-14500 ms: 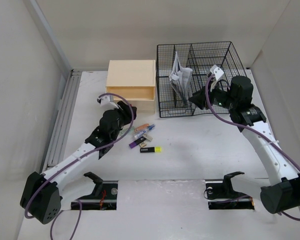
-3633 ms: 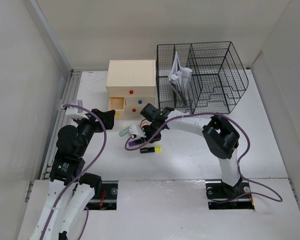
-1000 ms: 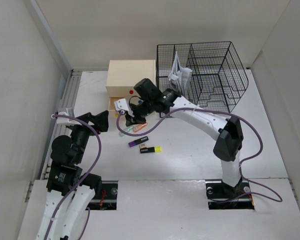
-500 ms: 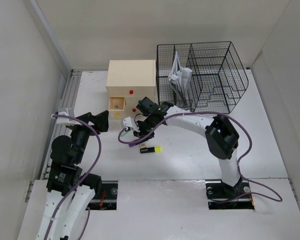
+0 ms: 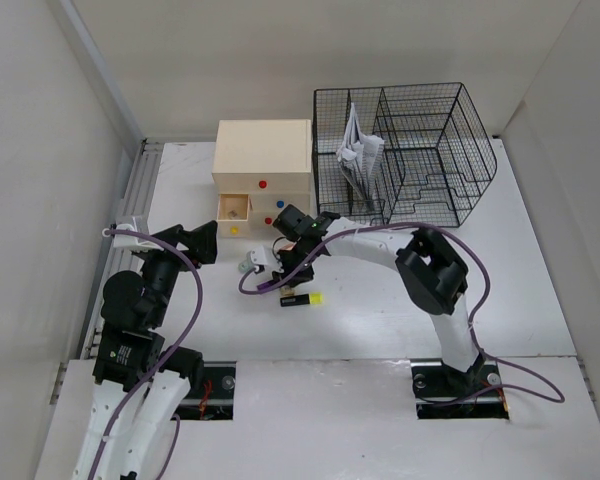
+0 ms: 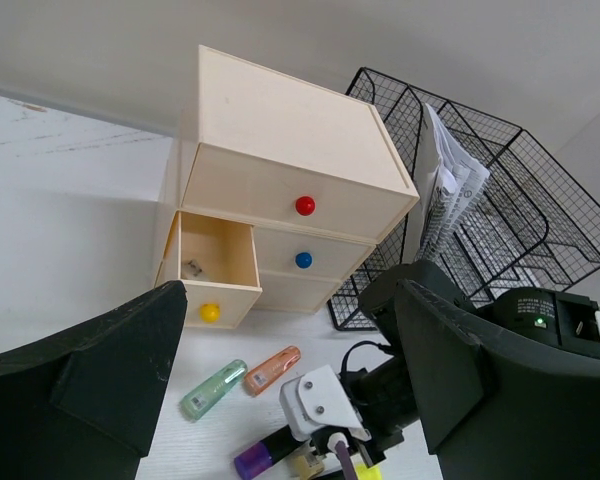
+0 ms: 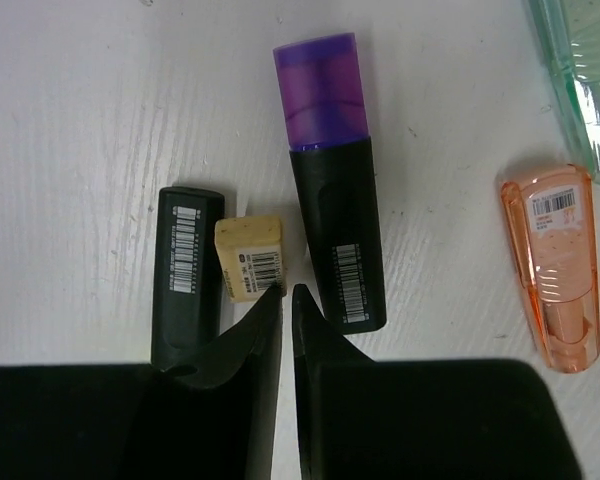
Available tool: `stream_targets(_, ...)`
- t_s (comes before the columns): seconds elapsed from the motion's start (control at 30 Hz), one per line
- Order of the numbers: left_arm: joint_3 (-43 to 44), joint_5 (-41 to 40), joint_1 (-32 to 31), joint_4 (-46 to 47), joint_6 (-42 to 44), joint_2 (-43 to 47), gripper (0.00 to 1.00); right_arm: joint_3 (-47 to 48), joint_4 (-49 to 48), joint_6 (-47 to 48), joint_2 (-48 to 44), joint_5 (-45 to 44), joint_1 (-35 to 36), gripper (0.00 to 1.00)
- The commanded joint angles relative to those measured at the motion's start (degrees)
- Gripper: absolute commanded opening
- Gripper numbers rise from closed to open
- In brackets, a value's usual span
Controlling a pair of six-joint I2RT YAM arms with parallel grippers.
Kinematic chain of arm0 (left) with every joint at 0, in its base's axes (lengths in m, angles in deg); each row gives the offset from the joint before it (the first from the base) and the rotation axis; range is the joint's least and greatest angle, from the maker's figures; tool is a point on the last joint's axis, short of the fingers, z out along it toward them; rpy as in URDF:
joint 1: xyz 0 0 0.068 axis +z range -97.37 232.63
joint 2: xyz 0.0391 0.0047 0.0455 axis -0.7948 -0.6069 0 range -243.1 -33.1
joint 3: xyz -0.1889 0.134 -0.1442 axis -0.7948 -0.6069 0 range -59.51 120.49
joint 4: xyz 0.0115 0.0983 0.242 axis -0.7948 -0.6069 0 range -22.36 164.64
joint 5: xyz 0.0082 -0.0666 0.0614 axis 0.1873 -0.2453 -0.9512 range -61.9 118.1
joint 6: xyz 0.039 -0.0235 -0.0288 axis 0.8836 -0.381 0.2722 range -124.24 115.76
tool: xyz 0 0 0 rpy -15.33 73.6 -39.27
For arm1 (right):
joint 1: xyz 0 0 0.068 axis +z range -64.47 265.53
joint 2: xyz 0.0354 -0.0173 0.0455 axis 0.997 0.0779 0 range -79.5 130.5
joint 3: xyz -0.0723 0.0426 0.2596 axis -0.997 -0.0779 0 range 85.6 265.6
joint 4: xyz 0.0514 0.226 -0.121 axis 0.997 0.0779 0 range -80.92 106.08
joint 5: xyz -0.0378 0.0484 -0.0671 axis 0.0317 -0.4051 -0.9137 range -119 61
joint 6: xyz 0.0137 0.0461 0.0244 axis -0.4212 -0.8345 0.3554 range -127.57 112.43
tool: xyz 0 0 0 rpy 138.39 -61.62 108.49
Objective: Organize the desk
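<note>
The white desk (image 5: 380, 300) holds a cluster of small items in front of the beige drawer box (image 5: 262, 160). In the right wrist view a purple-capped black highlighter (image 7: 335, 235), a small beige eraser (image 7: 250, 258) and a second black highlighter (image 7: 185, 275) lie side by side. My right gripper (image 7: 285, 293) is shut and empty, low over the desk, its tips in the gap between the eraser and the purple highlighter; it also shows in the top view (image 5: 283, 275). My left gripper (image 6: 292, 290) is open and empty, raised at the left (image 5: 195, 242).
The box's lower-left drawer (image 6: 215, 265) stands open with a small object inside. A green case (image 6: 213, 389) and an orange case (image 6: 272, 369) lie before it. The yellow-capped highlighter (image 5: 302, 299) lies nearest me. A black wire mesh organizer (image 5: 405, 155) with papers stands back right.
My right gripper has moved from the drawer box front back toward me and down onto the highlighter cluster. The left arm has moved up and away, and its gripper has opened.
</note>
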Motion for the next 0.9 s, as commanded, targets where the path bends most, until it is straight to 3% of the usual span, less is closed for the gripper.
stream_targets(0.0,-0.1,0.8,0.2,3.0,-0.1,0.5,0.83,0.1,0.7,1.5,0.9,-1.7,0.0,0.15)
stream_targets(0.33,-0.1,0.8,0.2,3.0,-0.1,1.0,0.83,1.7,6.0,3.2,2.6,2.1,0.0,0.39)
stream_targets(0.87,-0.1,0.8,0.2,3.0,-0.1,1.0,0.83,3.4,7.4,3.7,2.7,6.5,2.3,0.46)
